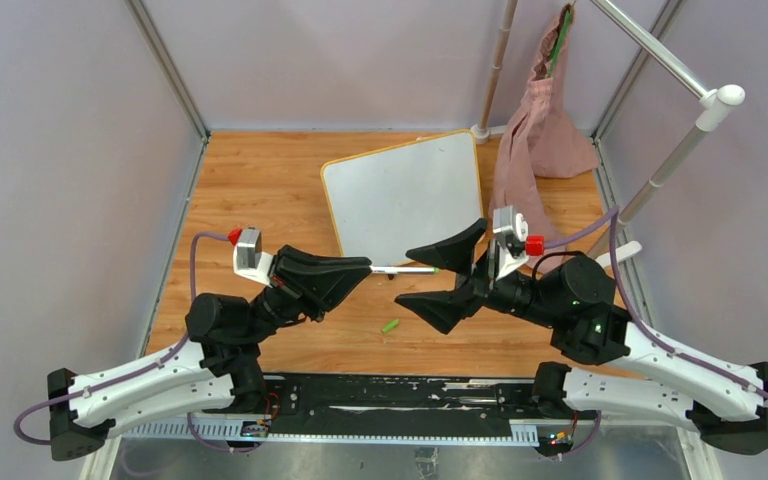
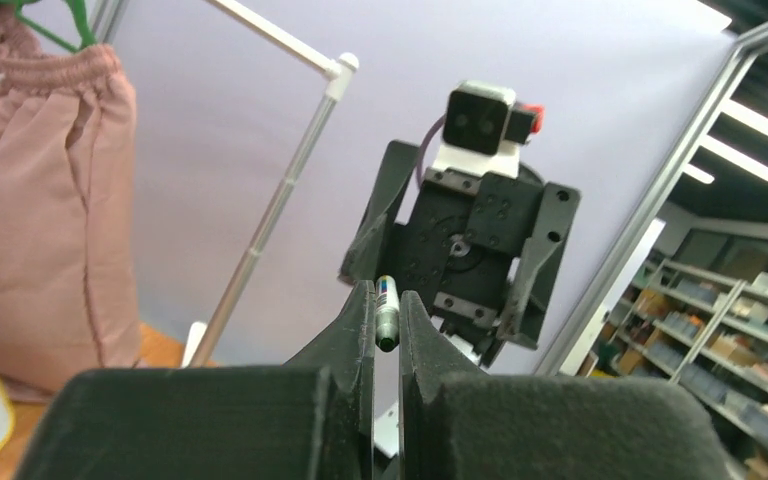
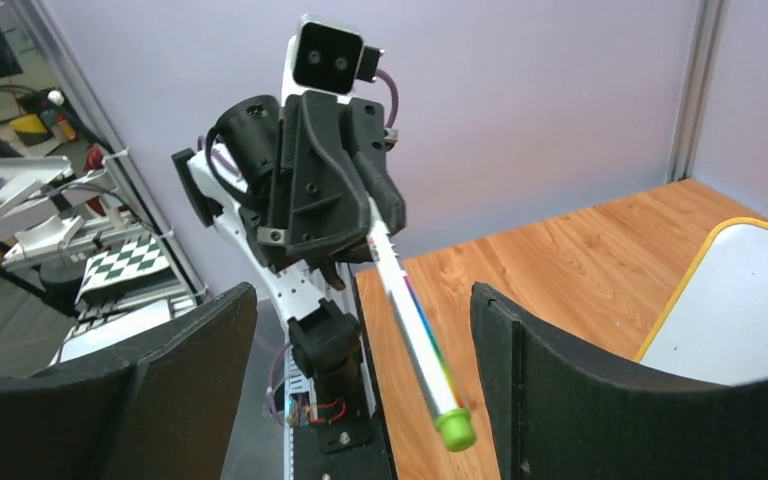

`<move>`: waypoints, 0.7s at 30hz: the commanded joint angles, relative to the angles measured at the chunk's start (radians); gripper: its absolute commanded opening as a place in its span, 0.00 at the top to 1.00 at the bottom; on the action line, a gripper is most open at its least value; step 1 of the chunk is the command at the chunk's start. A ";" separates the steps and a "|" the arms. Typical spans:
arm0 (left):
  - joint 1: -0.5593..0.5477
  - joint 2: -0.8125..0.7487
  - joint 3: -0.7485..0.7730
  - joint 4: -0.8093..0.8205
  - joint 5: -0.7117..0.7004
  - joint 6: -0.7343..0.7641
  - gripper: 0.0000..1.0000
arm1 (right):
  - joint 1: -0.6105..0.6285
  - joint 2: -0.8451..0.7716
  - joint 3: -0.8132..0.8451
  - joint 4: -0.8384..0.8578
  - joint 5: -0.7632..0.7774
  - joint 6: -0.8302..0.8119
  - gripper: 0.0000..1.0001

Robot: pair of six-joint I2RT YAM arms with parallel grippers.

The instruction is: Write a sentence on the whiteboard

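Left gripper [image 1: 365, 266] is clamped on the marker [image 1: 405, 269], barrel level above the table [image 1: 260, 190], long axis left-right, green end pointing at the right arm. Probably staged that way for a handover or cap pull.

Right gripper [image 1: 407, 275] is wide open, fingers either side of the green end, not touching it. A small green piece [image 1: 390, 325], likely the cap, lies on the wood below.

Whiteboard [image 1: 400, 195] lies flat beyond both grippers, face up and blank. Its long axis runs roughly left-right, skewed so the right end sits farther back.
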 commanded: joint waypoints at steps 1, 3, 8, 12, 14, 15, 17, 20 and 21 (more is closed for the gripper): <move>0.000 0.013 0.002 0.215 -0.035 -0.056 1.00 | 0.003 0.041 0.050 0.103 0.083 0.053 0.19; 0.000 0.014 0.005 0.219 -0.030 -0.059 1.00 | 0.003 0.076 0.085 0.070 0.074 0.063 0.19; 0.000 0.009 0.003 0.216 -0.021 -0.059 1.00 | 0.003 0.099 0.080 0.114 0.069 0.101 0.27; 0.000 0.012 0.003 0.217 -0.016 -0.066 1.00 | 0.003 0.118 0.082 0.155 0.071 0.116 0.38; 0.000 0.012 0.003 0.213 0.003 -0.067 1.00 | 0.003 0.127 0.087 0.170 0.067 0.122 0.38; 0.000 0.010 0.002 0.209 0.002 -0.069 1.00 | 0.003 0.132 0.088 0.176 0.066 0.123 0.37; 0.000 0.007 0.001 0.203 -0.002 -0.071 1.00 | 0.003 0.140 0.092 0.182 0.067 0.126 0.37; 0.000 0.009 -0.001 0.204 -0.003 -0.079 1.00 | 0.003 0.151 0.093 0.200 0.069 0.134 0.41; 0.000 0.011 0.001 0.205 -0.002 -0.081 1.00 | 0.003 0.152 0.092 0.208 0.069 0.137 0.43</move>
